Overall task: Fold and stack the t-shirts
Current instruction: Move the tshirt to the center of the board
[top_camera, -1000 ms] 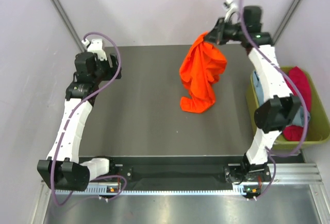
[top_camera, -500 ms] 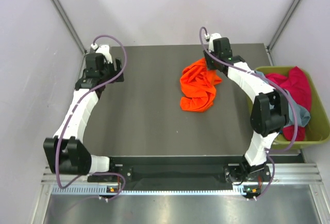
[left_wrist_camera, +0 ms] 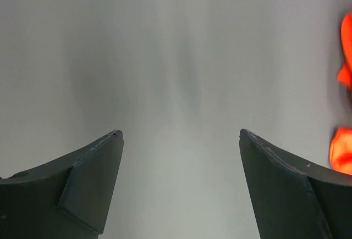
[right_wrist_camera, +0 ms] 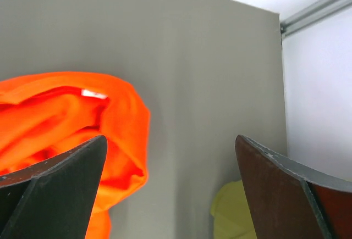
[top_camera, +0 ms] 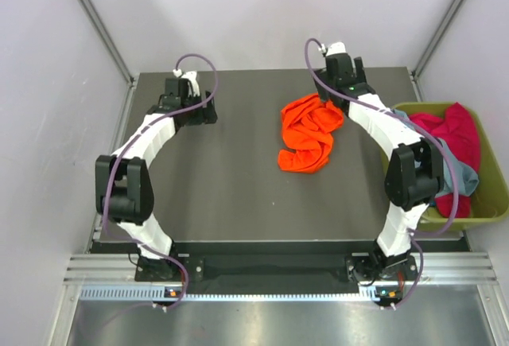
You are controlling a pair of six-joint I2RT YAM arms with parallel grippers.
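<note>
Right gripper (right_wrist_camera: 170, 140) was spread wide and empty, just over the orange t-shirt (top_camera: 306, 135) crumpled toward the table's (top_camera: 223, 187) far right corner. Left gripper (left_wrist_camera: 179, 134) gaped empty too, over bare tabletop. Magenta t-shirt (top_camera: 457, 123) and, I think, a grey-blue t-shirt (top_camera: 463, 176) sat in the green bin (top_camera: 495, 204)

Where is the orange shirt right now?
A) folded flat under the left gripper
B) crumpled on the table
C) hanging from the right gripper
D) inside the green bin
B: the orange shirt lies bunched on the table, the right gripper open beside it.
</note>
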